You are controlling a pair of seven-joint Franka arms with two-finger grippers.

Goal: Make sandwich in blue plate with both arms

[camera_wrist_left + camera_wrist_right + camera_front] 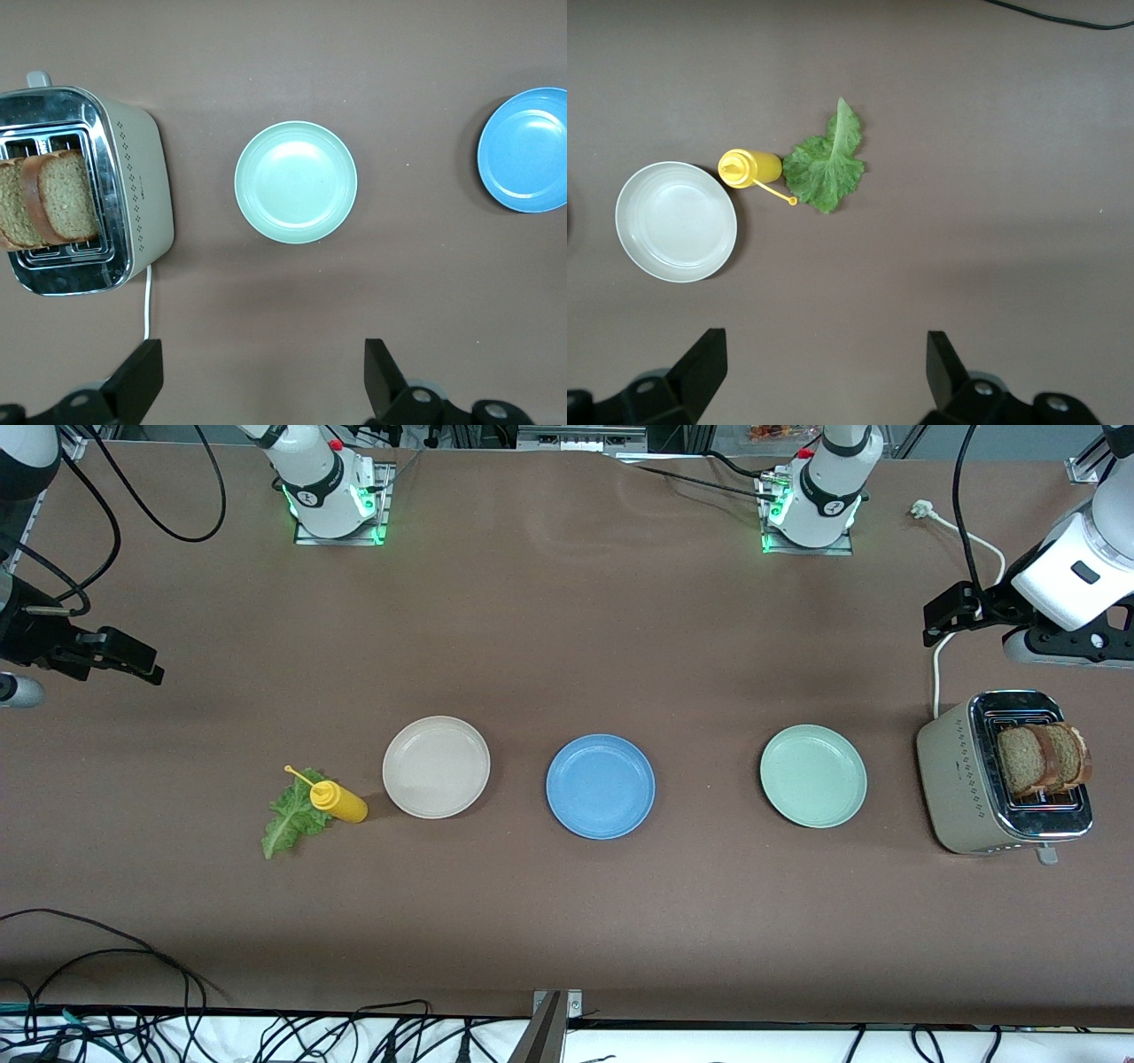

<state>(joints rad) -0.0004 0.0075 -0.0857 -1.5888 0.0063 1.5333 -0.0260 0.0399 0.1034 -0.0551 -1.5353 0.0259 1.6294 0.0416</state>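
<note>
Lowest on the brown table (567, 921) in the front view lies a ruffled green lettuce leaf (292, 817), flat, with a yellow squeeze bottle (335, 800) standing against its edge. Three round plates sit in a row, all bare: a beige-white plate (436, 766) beside the bottle, the blue plate (600, 786) in the middle with a shallow raised rim, and a mint-green plate (812, 775) toward the left arm's end. A beige toaster (966, 779) at that end holds two brown bread slices (1038, 758) with darker crusts, standing up out of its slots. The left gripper (952, 615) hangs over bare table above the toaster's cord; the right gripper (120, 657) hangs over bare table at its own end. From the left wrist, spread empty fingers (137, 381) frame the toaster, the bread and the mint-green plate, with the blue plate at the edge. From the right wrist, spread empty fingers (700, 367) frame the lettuce, the bottle and the beige-white plate.
</note>
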